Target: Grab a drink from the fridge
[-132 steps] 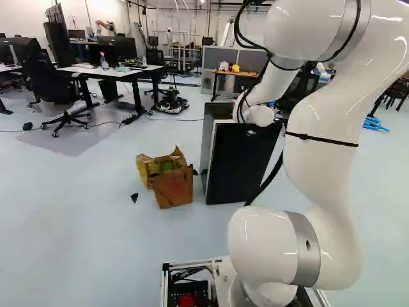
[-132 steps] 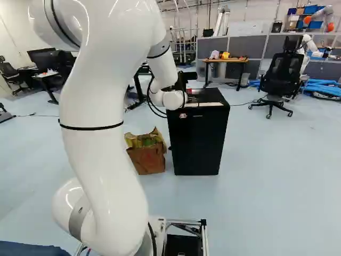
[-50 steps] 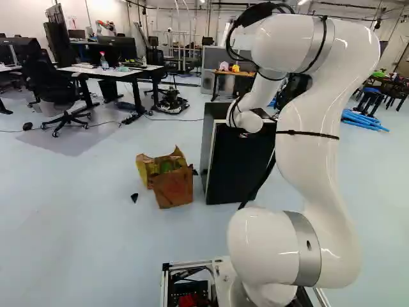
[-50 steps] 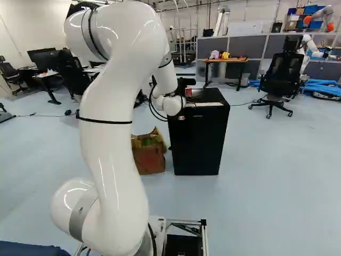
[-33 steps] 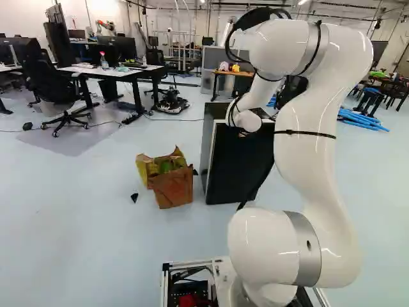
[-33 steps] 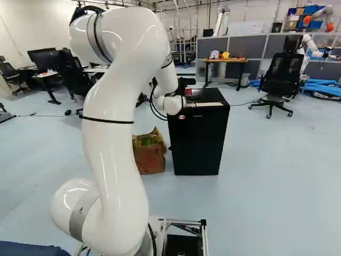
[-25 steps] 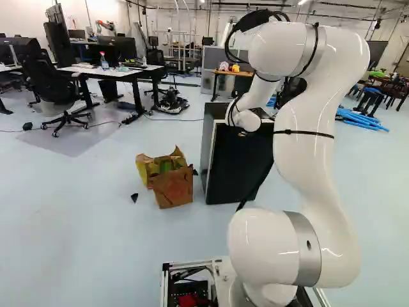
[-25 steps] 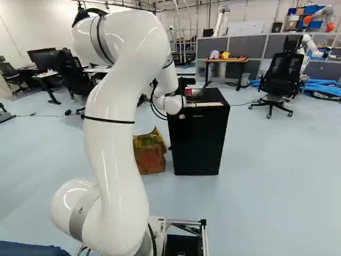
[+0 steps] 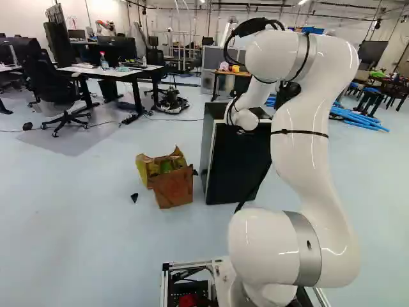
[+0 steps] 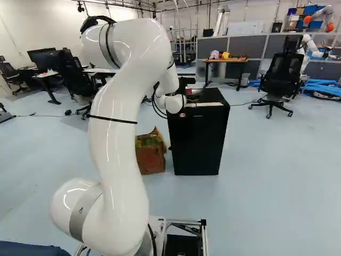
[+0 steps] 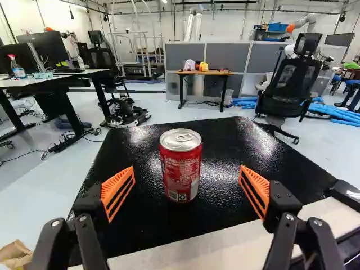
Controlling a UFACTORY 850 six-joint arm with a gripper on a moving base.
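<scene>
The pincer (image 11: 187,174) was spread wide, its orange pads (image 11: 117,188) well apart, with nothing in its hold. Ahead of it, in line with the gap, stood the drink, a red can (image 11: 180,166), upright on top of the black fridge (image 10: 197,141). Both pads were clear of the can, the left one looking slightly nearer.

The step in hand looked to be the approach before the grip. Doing it well called for centring the gap on the can first, then going forward level and slowly until the pads flanked the middle of its body, and only then closing. Thin metal would want a firm but measured squeeze; too much might dent it, while a one-sided touch might push or tip it. The pale strip (image 11: 202,247) along the fridge's near edge lay close under the pincer, so keeping a little height seemed wise. Once gripped, the can wanted a straight lift before any pull back.
</scene>
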